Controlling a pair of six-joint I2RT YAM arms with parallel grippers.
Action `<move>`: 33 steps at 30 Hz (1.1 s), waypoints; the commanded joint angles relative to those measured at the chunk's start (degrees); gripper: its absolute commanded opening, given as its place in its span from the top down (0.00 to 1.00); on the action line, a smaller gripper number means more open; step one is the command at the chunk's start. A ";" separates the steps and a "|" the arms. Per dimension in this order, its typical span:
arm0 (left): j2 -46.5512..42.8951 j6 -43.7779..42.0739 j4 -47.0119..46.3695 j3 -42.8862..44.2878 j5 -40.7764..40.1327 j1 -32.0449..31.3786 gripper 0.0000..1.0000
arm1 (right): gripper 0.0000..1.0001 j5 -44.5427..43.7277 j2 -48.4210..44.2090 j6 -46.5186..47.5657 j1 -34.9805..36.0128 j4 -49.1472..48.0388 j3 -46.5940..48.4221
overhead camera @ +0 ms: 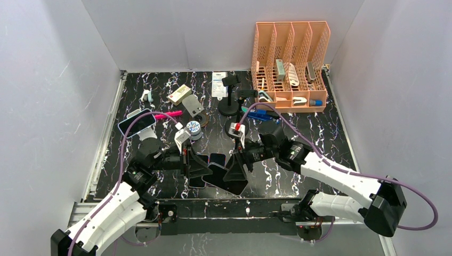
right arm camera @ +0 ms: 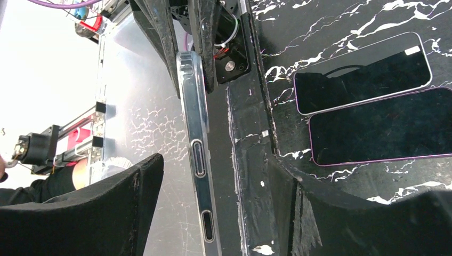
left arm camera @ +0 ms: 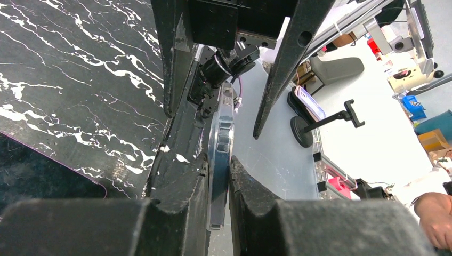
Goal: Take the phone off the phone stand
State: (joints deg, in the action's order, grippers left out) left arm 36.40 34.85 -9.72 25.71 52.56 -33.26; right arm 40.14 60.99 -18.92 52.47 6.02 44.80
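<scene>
The right gripper holds its jaws apart on either side of a clear-cased phone, which is seen edge-on. On the black marbled worktop, near its edge, two dark-screened phones lie flat, side by side.

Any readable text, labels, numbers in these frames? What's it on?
No text can be read in any view.
White packet at the back: print, too small to read.
Round container near the middle: bluish marking, blurred.
Phone edge in the wrist views: no marking shows.
</scene>
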 commanded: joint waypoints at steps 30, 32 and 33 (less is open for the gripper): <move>-2.14 2.14 -5.72 -0.55 0.13 -0.58 0.91 | 0.84 9.41 3.01 -5.06 0.00 -10.00 1.02; -2.75 3.07 -6.81 -0.71 -1.38 -0.58 0.71 | 0.96 8.91 1.67 -6.00 -0.01 -11.30 0.52; -3.26 3.77 -7.79 -0.87 -2.16 -0.58 0.63 | 0.99 8.10 0.96 -6.75 0.00 -12.20 0.21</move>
State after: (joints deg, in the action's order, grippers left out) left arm 35.53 36.71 -12.19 24.77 51.96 -33.52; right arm 48.45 65.34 -23.51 52.51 -0.95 44.80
